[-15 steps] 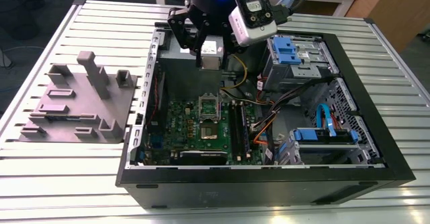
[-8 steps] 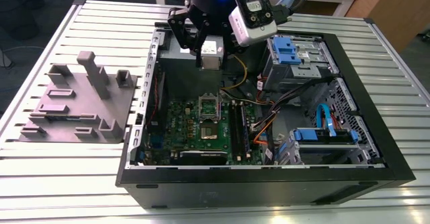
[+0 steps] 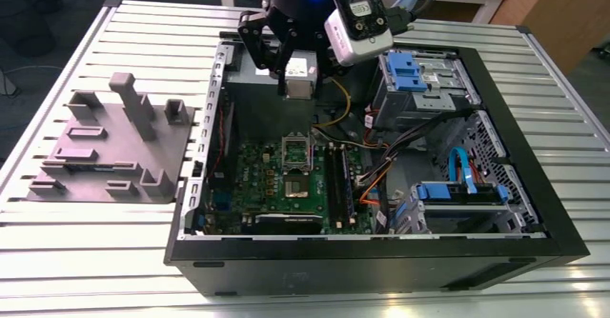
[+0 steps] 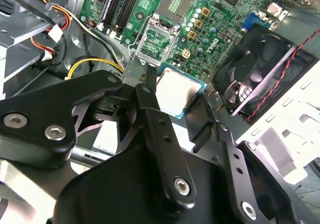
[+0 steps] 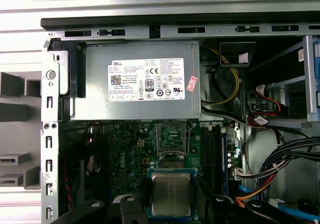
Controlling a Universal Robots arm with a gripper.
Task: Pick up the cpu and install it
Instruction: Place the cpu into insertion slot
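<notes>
First wrist view: I have the cpu (image 5: 171, 193) gripped flat with its silvery metal top facing the camera. The gripper (image 5: 171, 209) is closed on it, one black finger on each of two opposite edges. The chip is square, so it has no long axis. Its sides run parallel to the case walls and to the grey power supply (image 5: 140, 82). In the second wrist view, one of the fingers (image 4: 155, 119) presses against the chip's rim. The chip hangs above the green motherboard (image 4: 210, 14), apart from it. It is just short of the single open socket (image 4: 177, 2) and the socket's raised metal frame (image 4: 152, 42). By my count there are one cpu, one socket, one black fan (image 4: 255, 79) and one grey holder block (image 3: 110, 146). The block stands on the slatted table (image 3: 76, 246), outside the case (image 3: 381, 261). There are also two blue drive carriers (image 3: 405, 68), which sit toward the exterior view's right. The socket is hemmed in by the power supply on one side, black memory sticks (image 3: 341, 182) just beside it, and bundled cables (image 3: 401, 146) beyond. The space straight above the board is open.
</notes>
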